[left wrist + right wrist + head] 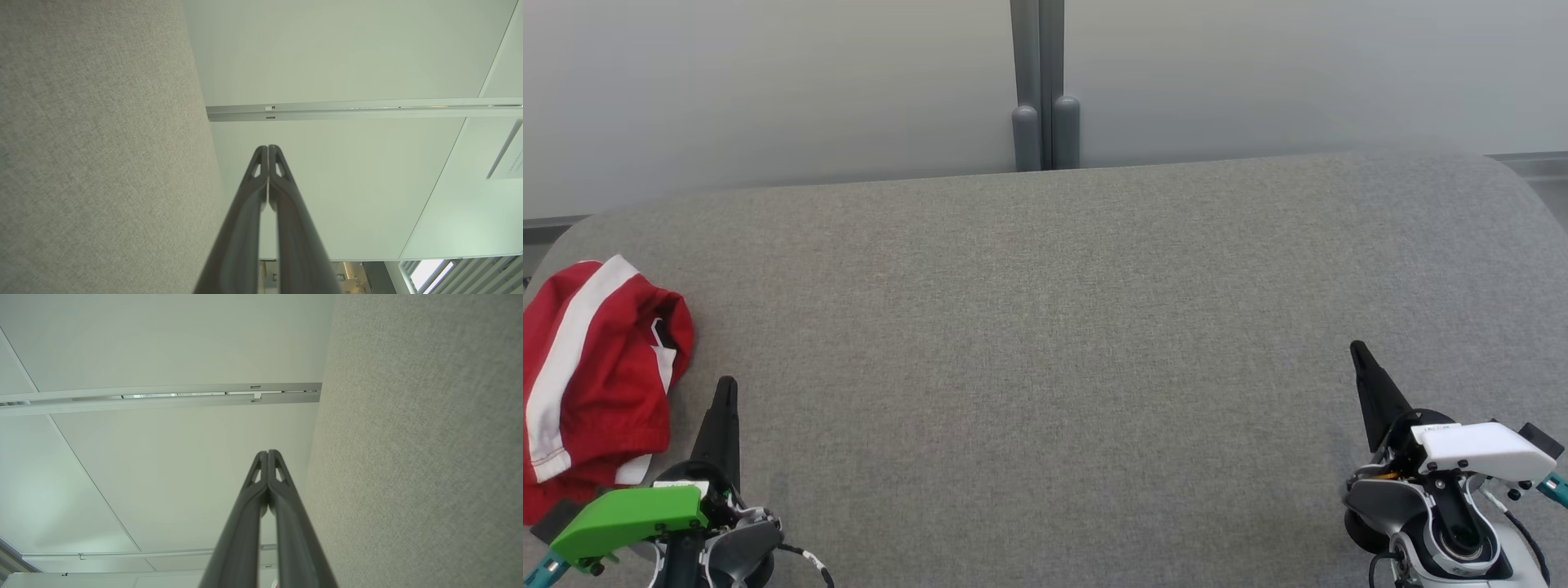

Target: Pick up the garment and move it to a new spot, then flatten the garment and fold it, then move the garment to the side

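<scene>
The garment (592,376), red with white stripes, lies bunched at the left edge of the grey fabric surface (1045,367) in the head view. Just right of it my left gripper (727,385) points up the view, shut and empty, a short gap from the cloth. My right gripper (1357,349) rests at the lower right, far from the garment, also shut with nothing in it. In the left wrist view the left gripper (268,148) has its fingertips pressed together. In the right wrist view the right gripper (268,452) shows the same.
A pale wall (768,82) with a grey post (1039,82) runs behind the surface's far edge. The surface's rounded corners fall away at the far left and far right. Grey fabric (102,163) lies beside the left fingers, and grey fabric (429,457) beside the right fingers.
</scene>
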